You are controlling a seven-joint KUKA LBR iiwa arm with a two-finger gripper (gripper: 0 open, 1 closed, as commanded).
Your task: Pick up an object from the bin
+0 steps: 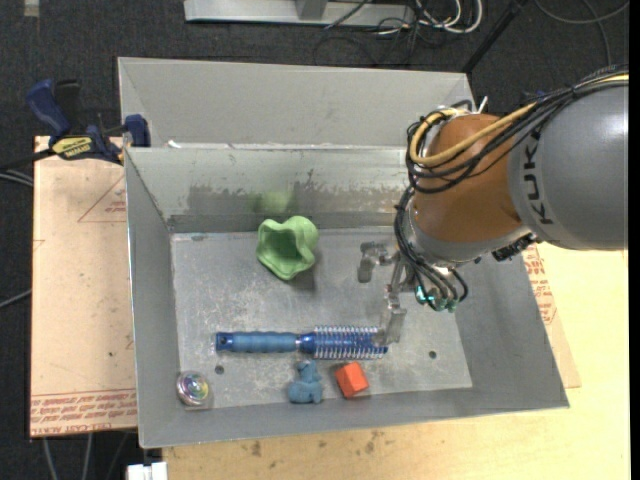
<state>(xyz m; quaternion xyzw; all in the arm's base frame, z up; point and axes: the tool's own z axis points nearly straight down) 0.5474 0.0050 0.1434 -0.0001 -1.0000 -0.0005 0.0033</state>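
fingers [396, 313] apart, blue brush [300, 344] beside, green cup [287, 246]

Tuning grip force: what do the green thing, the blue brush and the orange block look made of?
Green cup-like thing: looks like soft rubber or silicone, matte; its rim is wavy and folded. Blue brush: likely hard plastic, slightly glossy handle, ribbed bristle head. Orange block: matte, sharp edges; foam, plastic or wood, can't tell.

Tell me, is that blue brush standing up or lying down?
Lying down. The blue hairbrush rests flat along the floor of the bin, its handle pointing left and its bristles pointing right.
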